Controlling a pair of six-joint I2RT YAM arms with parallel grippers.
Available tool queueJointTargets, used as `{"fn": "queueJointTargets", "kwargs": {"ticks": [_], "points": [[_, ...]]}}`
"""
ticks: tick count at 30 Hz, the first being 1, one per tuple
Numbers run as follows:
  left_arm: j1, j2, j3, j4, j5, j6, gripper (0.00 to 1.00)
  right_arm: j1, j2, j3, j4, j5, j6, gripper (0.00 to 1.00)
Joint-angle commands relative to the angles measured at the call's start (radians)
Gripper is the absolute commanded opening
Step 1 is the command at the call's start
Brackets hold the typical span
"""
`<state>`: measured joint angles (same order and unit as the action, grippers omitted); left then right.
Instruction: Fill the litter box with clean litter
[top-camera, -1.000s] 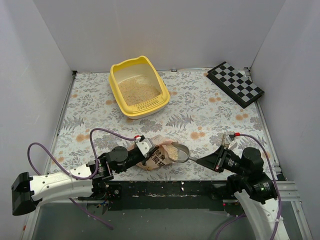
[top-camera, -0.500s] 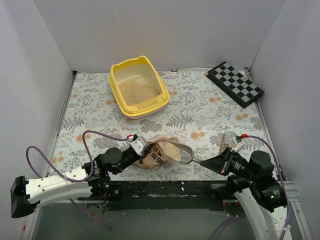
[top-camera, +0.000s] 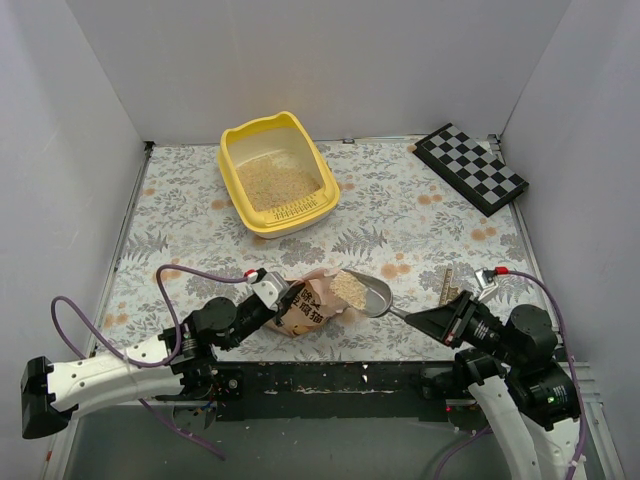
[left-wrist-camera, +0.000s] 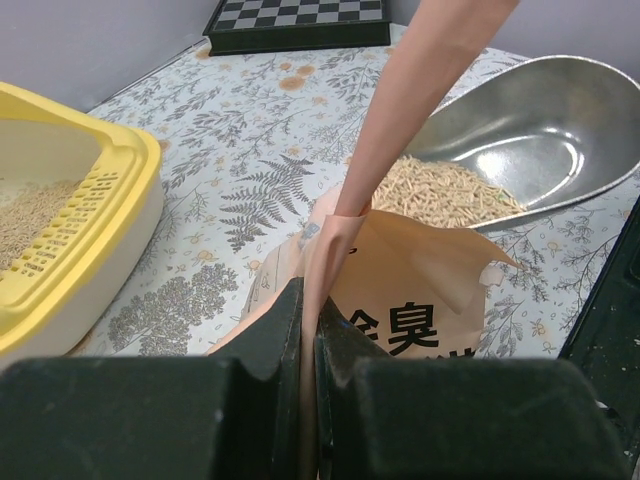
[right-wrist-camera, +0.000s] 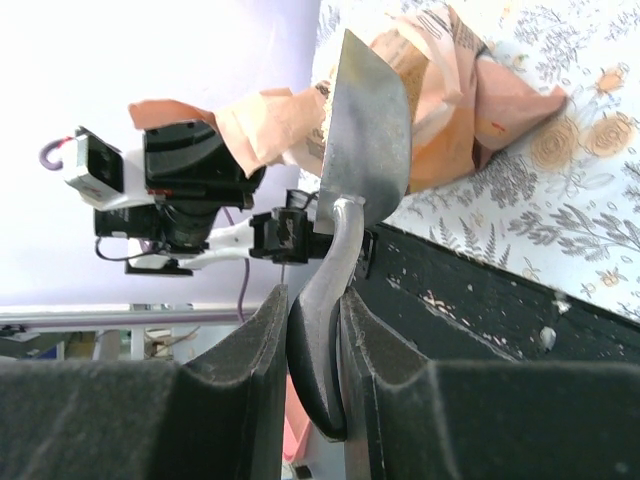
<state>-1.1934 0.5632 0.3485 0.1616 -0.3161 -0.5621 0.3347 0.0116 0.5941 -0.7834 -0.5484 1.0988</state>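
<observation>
**Left end effector** (left-wrist-camera: 308, 345): pressed together on the upper lip of the bag (top-camera: 308, 308). The pink paper is pinched flat between its fingers (left-wrist-camera: 265, 350). Judged purpose: the lip is pulled up toward the left arm so the mouth stands open and the bag cannot slump or slide while it is worked.

**Right end effector** (right-wrist-camera: 312, 320): clamped on the curved handle of the scoop (top-camera: 368, 296), jaws part-closed around the metal. The bowl sits at the right side of the bag's mouth, open face upward. Judged purpose: this attitude retains the load.

**Clean litter** (top-camera: 349, 289): a heap of pale granules lies at the tip end of the scoop bowl, nearest the bag. The handle end shows bare metal. A second quantity (top-camera: 270, 182) covers the floor of the litter box and sits well below the rim.

**Litter box** (top-camera: 290, 213): yellow, at the far left-centre of the table (top-camera: 400, 220), well apart from bag and scoop. Its slotted ledge faces the arms.

**Checkered board** (top-camera: 470, 167): far right corner, not involved.

**Assessment:** the scoop is loaded at the bag and its transfer is not yet made, so filling appears partial. The next move calls for a carry across open table without tipping the bowl. The main risk is granules spilling onto the patterned table. In the left wrist view the raised bag lip also crosses in front of the bowl and could snag it.
</observation>
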Motion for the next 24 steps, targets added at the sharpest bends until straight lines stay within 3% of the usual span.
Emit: {"fn": "queueJointTargets", "kwargs": {"ticks": [1, 8, 13, 19, 24], "points": [[-0.005, -0.039, 0.009, 0.067, -0.014, -0.01, 0.0, 0.0, -0.19, 0.007, 0.223, 0.044, 0.075, 0.01], [-0.005, -0.074, 0.014, 0.059, -0.02, -0.016, 0.0, -0.002, -0.118, -0.045, 0.449, 0.091, 0.122, 0.01], [-0.005, -0.086, 0.017, 0.055, -0.015, -0.021, 0.0, 0.0, -0.026, -0.137, 0.735, 0.133, 0.185, 0.01], [-0.005, -0.097, 0.024, 0.044, -0.011, -0.032, 0.0, 0.0, 0.241, -0.243, 1.211, 0.177, 0.26, 0.01], [-0.005, -0.114, 0.027, 0.035, -0.015, -0.036, 0.0, 0.003, 0.574, -0.174, 1.478, 0.179, 0.248, 0.01]]}}
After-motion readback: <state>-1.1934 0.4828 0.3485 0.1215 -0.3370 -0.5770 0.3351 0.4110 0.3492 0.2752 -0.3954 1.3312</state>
